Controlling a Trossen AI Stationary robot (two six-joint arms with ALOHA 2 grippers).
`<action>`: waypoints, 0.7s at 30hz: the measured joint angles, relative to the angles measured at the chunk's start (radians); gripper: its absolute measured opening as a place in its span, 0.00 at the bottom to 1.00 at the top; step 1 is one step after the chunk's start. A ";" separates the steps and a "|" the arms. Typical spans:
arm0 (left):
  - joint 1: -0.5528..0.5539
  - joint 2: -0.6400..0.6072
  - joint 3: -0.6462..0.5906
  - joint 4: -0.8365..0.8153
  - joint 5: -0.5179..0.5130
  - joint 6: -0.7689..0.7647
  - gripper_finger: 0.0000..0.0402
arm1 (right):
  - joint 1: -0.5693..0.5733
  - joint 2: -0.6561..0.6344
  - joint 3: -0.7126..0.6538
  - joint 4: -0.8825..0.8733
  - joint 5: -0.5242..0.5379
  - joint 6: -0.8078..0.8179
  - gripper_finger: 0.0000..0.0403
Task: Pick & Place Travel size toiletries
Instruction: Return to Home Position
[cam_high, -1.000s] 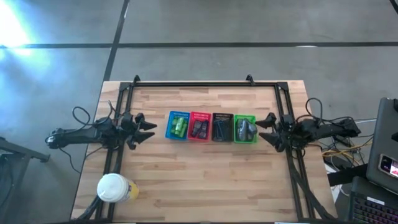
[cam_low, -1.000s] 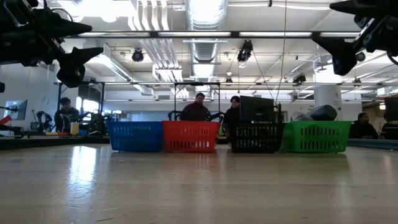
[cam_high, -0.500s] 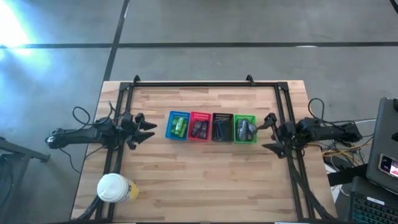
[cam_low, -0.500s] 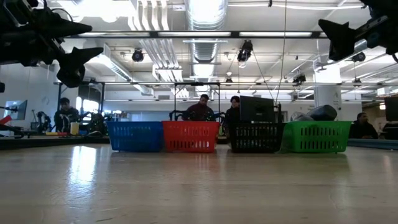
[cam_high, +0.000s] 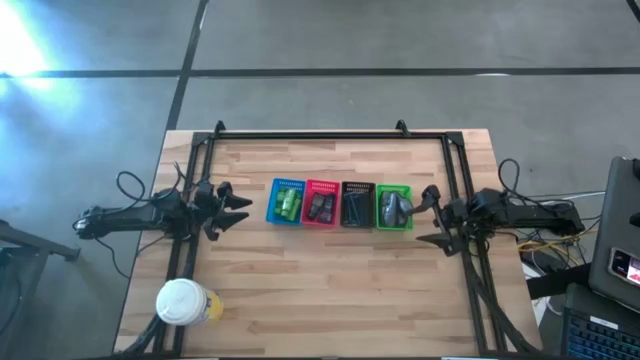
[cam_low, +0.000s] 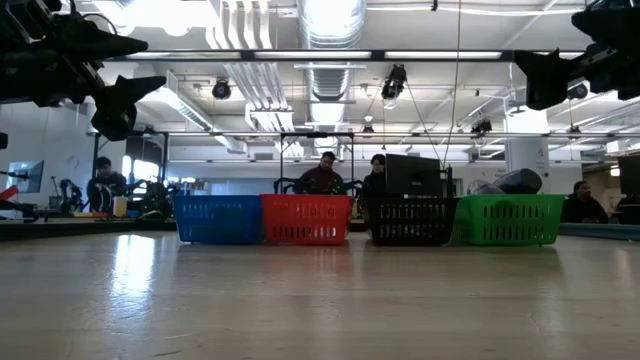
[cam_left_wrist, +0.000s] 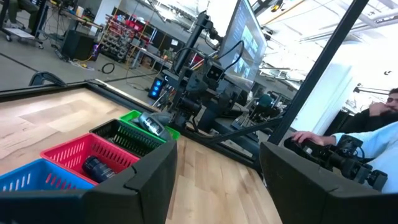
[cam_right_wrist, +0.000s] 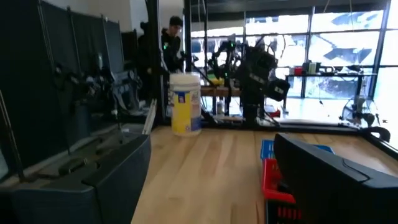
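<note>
Sorting judged complete: every toiletry seen on the bench (cam_high: 330, 290) lay in a basket.

- green tubes (cam_high: 289, 203) in blue basket (cam_high: 275, 190)
- dark sachets (cam_high: 320, 207) in red basket (cam_high: 310, 188)
- black sticks (cam_high: 356, 208) in black basket (cam_high: 345, 189)
- grey oval pieces (cam_high: 396, 206) in green basket (cam_high: 407, 192)

Left claw (cam_high: 238, 209) hung near the blue basket, fingers apart, empty. Right claw (cam_high: 425, 214) hung just beside the green basket, fingers apart, empty. Left to do, by my judgement: park both arms.

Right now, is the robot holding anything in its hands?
No, nothing. The left gripper, beside the blue basket, and the right gripper, beside the green basket, are both open and empty.
</note>
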 joint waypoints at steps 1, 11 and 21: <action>0.000 0.000 0.000 0.000 0.000 0.000 0.58 | 0.000 0.000 0.000 -0.009 0.000 -0.008 0.82; 0.000 0.000 0.000 0.000 0.000 0.000 0.58 | 0.000 0.002 0.000 -0.050 0.000 0.073 0.78; 0.000 0.000 0.000 0.000 0.000 0.000 0.58 | 0.000 0.002 0.000 -0.050 0.000 0.077 0.72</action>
